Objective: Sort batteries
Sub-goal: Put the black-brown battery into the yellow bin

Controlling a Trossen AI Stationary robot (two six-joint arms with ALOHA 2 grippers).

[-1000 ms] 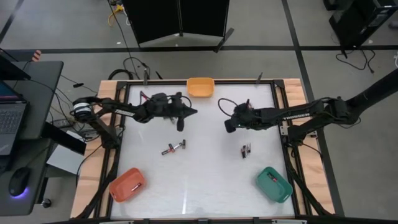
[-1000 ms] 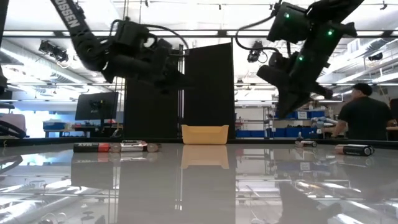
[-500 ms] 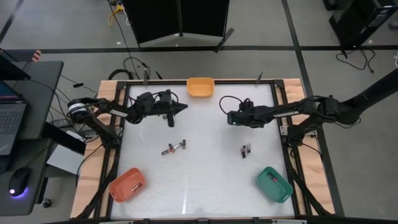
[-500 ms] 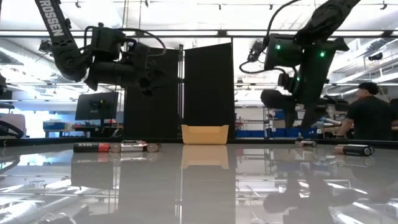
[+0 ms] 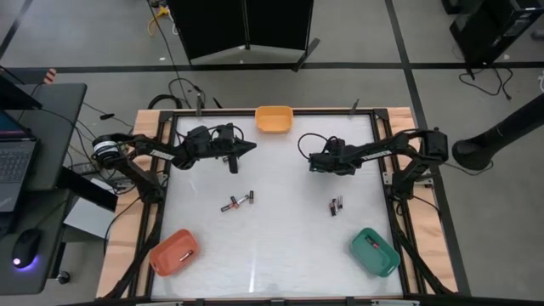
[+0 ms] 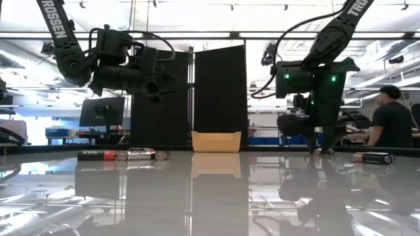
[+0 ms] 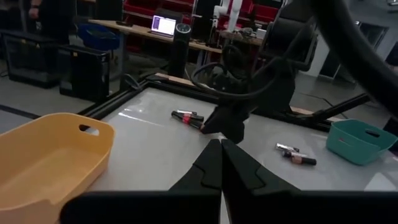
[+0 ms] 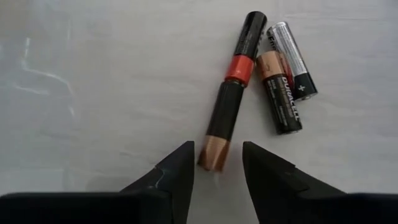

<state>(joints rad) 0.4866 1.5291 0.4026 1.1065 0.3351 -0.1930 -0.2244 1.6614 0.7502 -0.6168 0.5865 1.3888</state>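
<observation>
**White table and what lies on it**

The glossy white table top [image 5: 280,246] carries three plastic bins: yellow-orange [image 5: 274,118], red-orange [image 5: 174,252], teal-green [image 5: 375,251]. Several small groups of cylindrical batteries lie between them, left of centre [image 5: 238,202] and right [image 5: 337,205].

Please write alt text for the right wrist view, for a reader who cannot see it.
The right gripper, jaws open, hangs over a small group of batteries on the white table; the end of the nearest battery lies between its fingertips.
</observation>
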